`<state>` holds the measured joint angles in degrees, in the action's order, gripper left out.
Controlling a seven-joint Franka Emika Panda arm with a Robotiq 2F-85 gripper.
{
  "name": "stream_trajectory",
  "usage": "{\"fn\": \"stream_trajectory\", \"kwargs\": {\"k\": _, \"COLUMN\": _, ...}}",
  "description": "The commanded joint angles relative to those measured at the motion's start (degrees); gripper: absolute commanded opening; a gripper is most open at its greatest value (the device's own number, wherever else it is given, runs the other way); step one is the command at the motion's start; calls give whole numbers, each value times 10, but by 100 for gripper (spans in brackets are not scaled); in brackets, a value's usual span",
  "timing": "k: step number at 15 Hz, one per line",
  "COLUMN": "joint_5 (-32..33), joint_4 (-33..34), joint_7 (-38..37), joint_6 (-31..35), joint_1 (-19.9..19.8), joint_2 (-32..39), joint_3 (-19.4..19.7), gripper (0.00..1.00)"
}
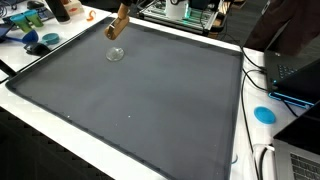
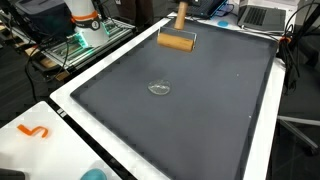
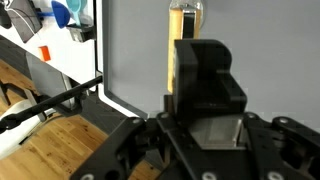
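Where the dark grey mat (image 1: 150, 110) covers the white table (image 1: 40, 120) in an exterior view, a light wooden tool with a block head and a straight handle (image 1: 118, 22) hangs tilted at the mat's upper edge, left of centre in the frame. Just below it on the mat lies a small clear round dish (image 1: 115, 54), near the tool but apart from it. A round blue disc (image 1: 264, 114) sits on the table at the right of the frame, off the mat.

In an exterior view, the wooden tool (image 2: 177, 40) is at the top centre, its block head raised above the mat (image 2: 200, 120) and its handle rising to the frame's upper edge. The clear dish (image 2: 158, 88) lies mid-frame, below the tool and slightly left. An orange S-shaped piece (image 2: 33, 131) lies on the table at the lower left.

In the wrist view, the black gripper (image 3: 205, 75) fills the lower centre. The wooden tool (image 3: 183, 35) shows as a pale upright strip just above it at the top of the frame. The jaws hold the tool. The mat (image 3: 270, 50) fills the right, and a wooden floor (image 3: 50, 140) shows at the lower left.
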<state>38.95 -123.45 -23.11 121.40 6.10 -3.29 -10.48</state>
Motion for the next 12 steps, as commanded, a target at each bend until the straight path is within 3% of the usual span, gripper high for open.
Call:
{"fn": "stream_trajectory", "kwargs": {"k": 1, "joint_5": 16, "joint_4": 1, "joint_7": -17, "joint_6": -10, "joint_1": 7, "joint_2": -6, "joint_3": 2, "gripper": 24}}
{"fn": "stream_trajectory", "kwargs": {"k": 9, "joint_5": 25, "joint_4": 9, "joint_7": -25, "joint_6": 2, "joint_1": 5, "joint_2": -3, "joint_3": 6, "gripper": 24}}
{"fn": "stream_trajectory", "kwargs": {"k": 12, "joint_5": 2, "joint_4": 13, "joint_7": -10, "joint_6": -14, "joint_1": 6, "joint_2": 0, "joint_3": 7, "gripper": 24}}
